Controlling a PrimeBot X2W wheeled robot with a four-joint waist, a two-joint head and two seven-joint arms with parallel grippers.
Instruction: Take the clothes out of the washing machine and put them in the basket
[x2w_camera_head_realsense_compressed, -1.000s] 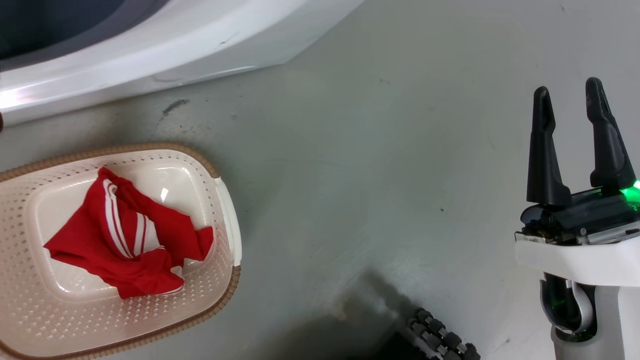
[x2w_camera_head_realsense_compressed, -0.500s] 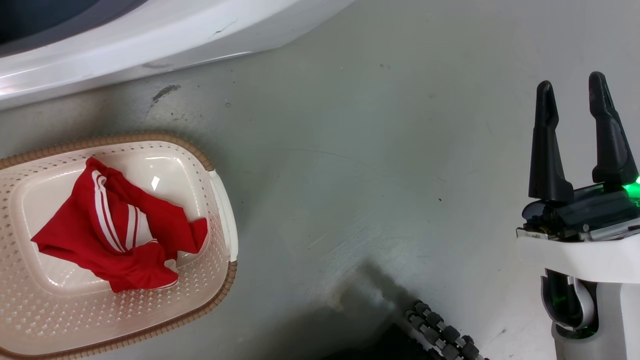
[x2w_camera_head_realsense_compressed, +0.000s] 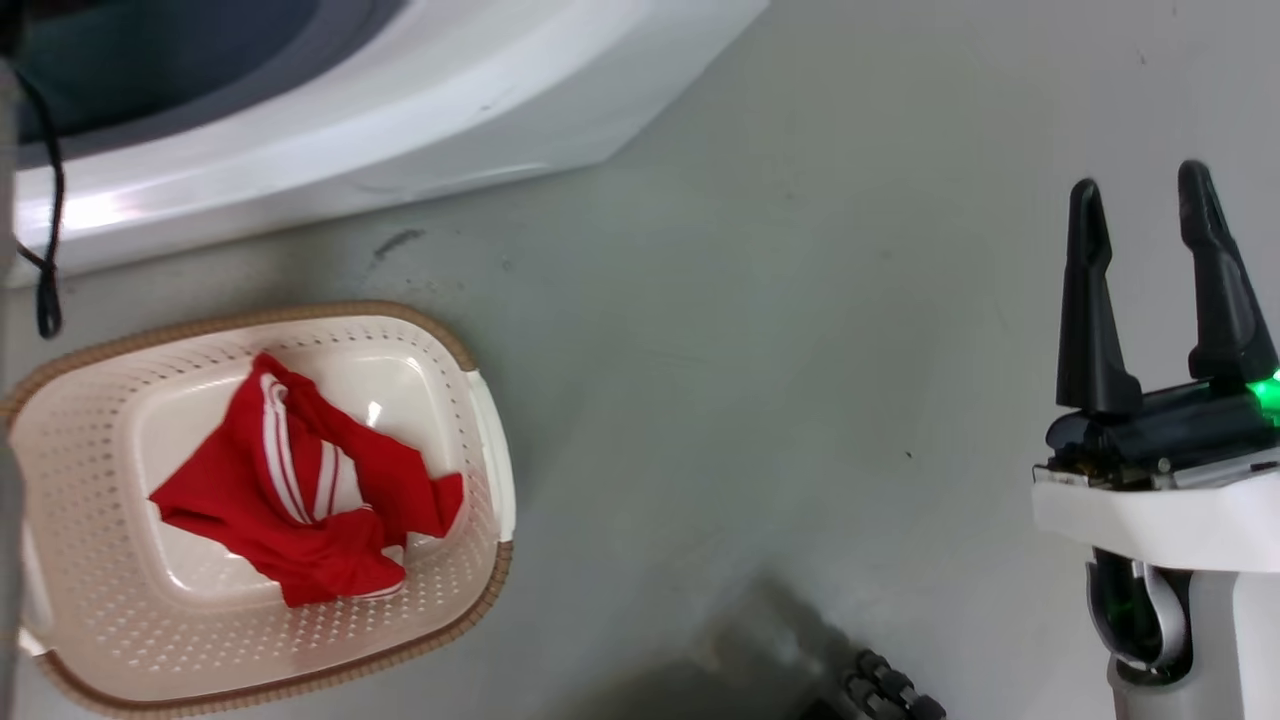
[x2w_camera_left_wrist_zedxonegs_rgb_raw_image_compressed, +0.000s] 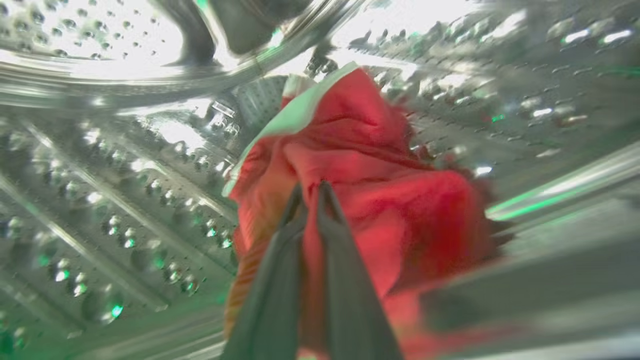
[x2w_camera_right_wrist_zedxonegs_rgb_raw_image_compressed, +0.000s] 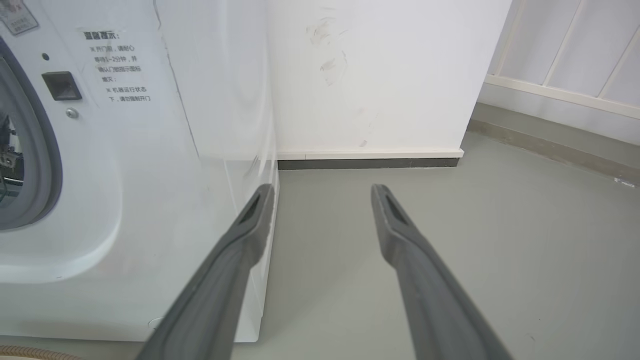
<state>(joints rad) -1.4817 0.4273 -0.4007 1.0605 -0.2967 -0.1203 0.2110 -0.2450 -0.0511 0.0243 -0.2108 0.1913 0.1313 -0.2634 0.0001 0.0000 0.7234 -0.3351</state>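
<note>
Inside the large white front-loading washing machine (x2w_camera_head_realsense_compressed: 450, 100), the perforated steel drum (x2w_camera_left_wrist_zedxonegs_rgb_raw_image_compressed: 100, 190) surrounds a crumpled red fabric garment (x2w_camera_left_wrist_zedxonegs_rgb_raw_image_compressed: 390, 200). The left gripper (x2w_camera_left_wrist_zedxonegs_rgb_raw_image_compressed: 310, 192) has its two dark fingers pinched together on a fold of this garment. The hold looks thin to me. If only a small fold sits between the tips, the cloth may slip free when the arm pulls out. It may also catch on the grey rubber ring (x2w_camera_right_wrist_zedxonegs_rgb_raw_image_compressed: 50, 150) of the opening. In both cases it would drop on the grey floor (x2w_camera_head_realsense_compressed: 750, 350) and miss the small cream perforated plastic basket (x2w_camera_head_realsense_compressed: 495, 580) with brown woven-look rim, which stands on the floor near the machine's front. In this basket lies a red garment with white stripes (x2w_camera_head_realsense_compressed: 300, 490). The right gripper (x2w_camera_head_realsense_compressed: 1138, 200) hangs well apart from the basket, fingers spread, holding nothing. The left wrist view tells about the pinch and the drum. The head view adds the basket and its content. The right wrist view adds the machine's front panel with a printed notice (x2w_camera_right_wrist_zedxonegs_rgb_raw_image_compressed: 117, 65).
</note>
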